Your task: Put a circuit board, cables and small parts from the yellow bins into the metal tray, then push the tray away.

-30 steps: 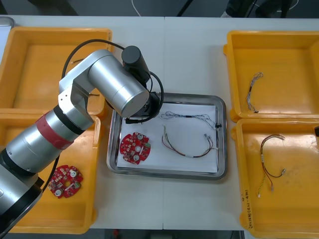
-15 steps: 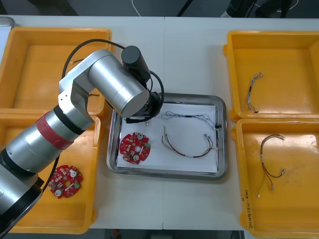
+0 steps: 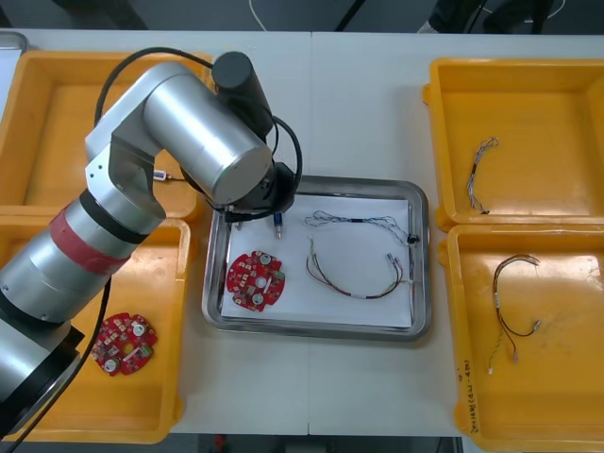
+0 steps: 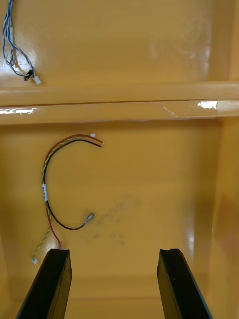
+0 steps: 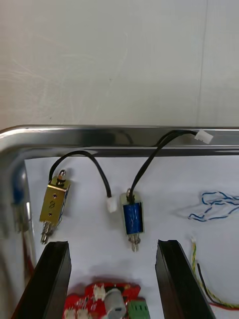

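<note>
Left gripper (image 5: 113,246): spread and empty over a corner of the metal tray (image 5: 99,134).
Small metal parts (image 5: 133,219): just beyond its fingertips; we judge them delivered.
Circuit board (image 5: 107,299): in the tray, on the near side of the gripper.
Right gripper (image 4: 113,254): spread, parked above a yellow bin (image 4: 149,174).

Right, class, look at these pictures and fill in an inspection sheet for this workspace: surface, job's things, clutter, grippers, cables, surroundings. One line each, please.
Surface: light table, with the metal tray between the yellow bins.
Job's things: metal tray, white inside, holds a circuit board and two small metal parts; a spare board lies in the left near bin.
Clutter: nothing seen.
Grippers: left gripper open, above the tray's far left part by the small metal parts; right gripper open, above the right near bin.
Cables: tray holds a blue and white cable and a red and yellow cable; far-bin cable and near-bin cable lie on the right.
Surroundings: dark floor beyond the table's far edge.
</note>
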